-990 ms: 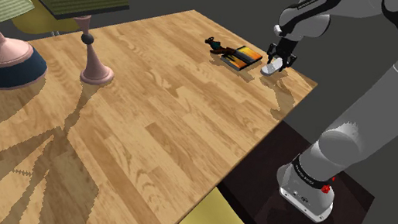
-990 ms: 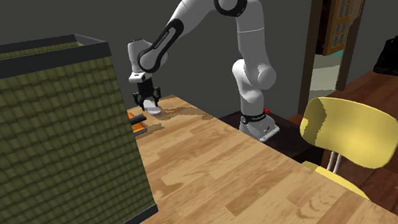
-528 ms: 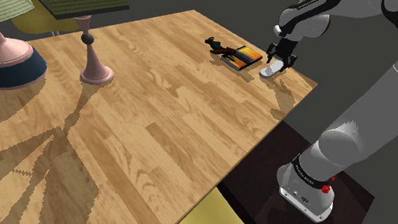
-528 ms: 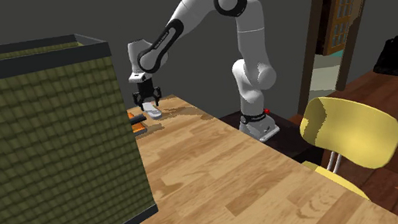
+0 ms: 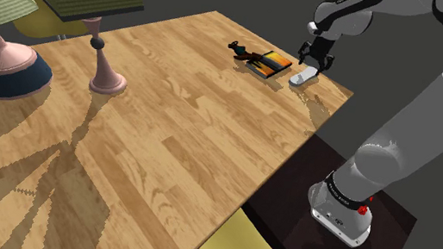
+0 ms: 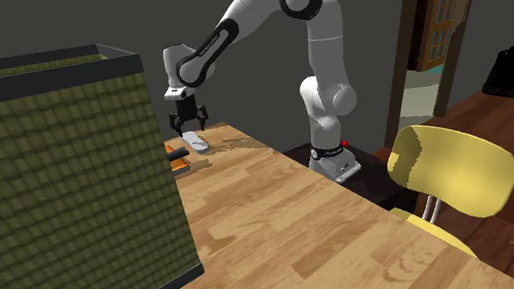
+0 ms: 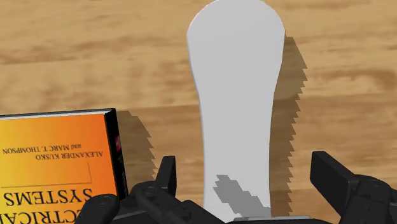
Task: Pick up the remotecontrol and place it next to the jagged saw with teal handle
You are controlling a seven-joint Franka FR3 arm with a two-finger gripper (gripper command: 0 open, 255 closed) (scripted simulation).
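Two released fingers (image 7: 167,177) are hovering over the white remote (image 7: 235,95). We are seeing it lying beside an orange book (image 7: 57,159).

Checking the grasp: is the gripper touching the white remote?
Apart. The wrist view shows bare table on both sides of the remote, between it and the open fingers of the gripper.

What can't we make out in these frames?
- Shoulder view: the dark tool past the book is too small to tell blade or handle colour.
- Second exterior view: the lampshade hides much of the table.
- Wrist view: the white remote control is cut off by the edge at its end between the fingers, as is half the book's cover.
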